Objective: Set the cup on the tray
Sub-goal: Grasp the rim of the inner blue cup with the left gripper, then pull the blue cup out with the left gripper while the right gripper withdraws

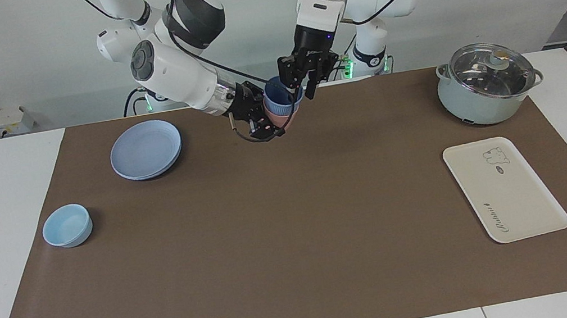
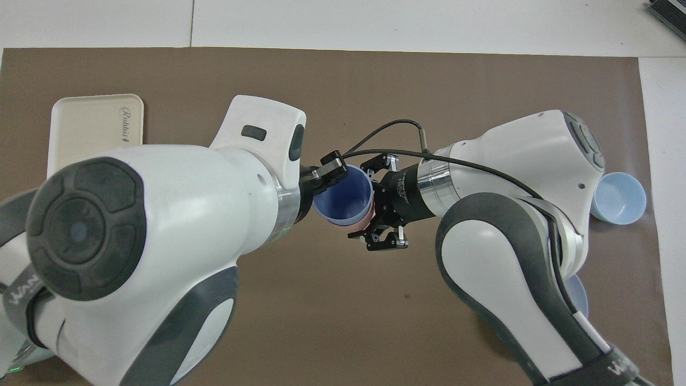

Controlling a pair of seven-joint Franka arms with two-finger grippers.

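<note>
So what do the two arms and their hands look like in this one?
Both arms have glossy white shells with dark grey rounded joint covers and a silver metal ring at the wrist. Each hand, the left hand and the right hand, is black with linked two-finger mechanisms. A thin black cable loops from the right arm's wrist to its hand. Green lights glow at the arm bases.
</note>
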